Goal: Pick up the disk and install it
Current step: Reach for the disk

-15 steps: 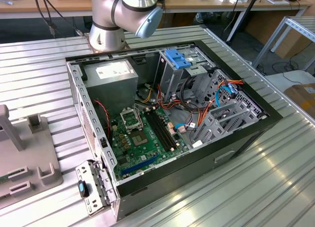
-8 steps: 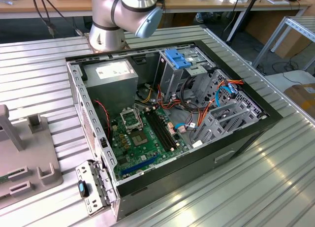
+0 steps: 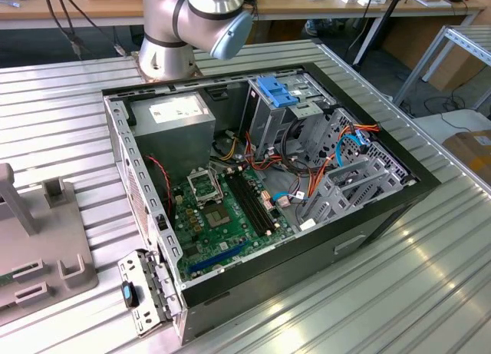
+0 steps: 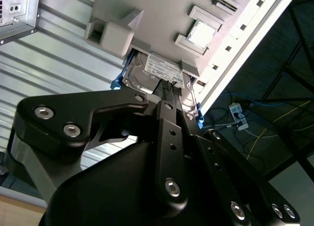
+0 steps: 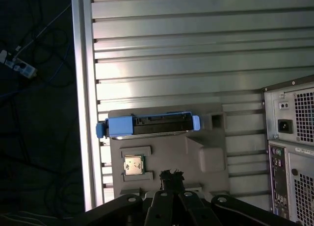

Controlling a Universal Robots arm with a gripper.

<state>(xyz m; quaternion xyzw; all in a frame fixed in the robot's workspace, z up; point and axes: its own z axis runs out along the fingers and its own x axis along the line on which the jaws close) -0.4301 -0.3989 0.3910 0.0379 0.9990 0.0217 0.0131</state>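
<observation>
My closed, empty gripper (image 5: pixel 171 176) hovers near the disk (image 5: pixel 147 125), lying just ahead with its long axis crosswise.

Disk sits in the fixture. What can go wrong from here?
The disk stands on edge in a slot of the grey fixture; a skewed pull could jam it.
The processor chip lies beside that slot, exposed to a stray descent.
Loose cables crowd the case and could snag it.
</observation>
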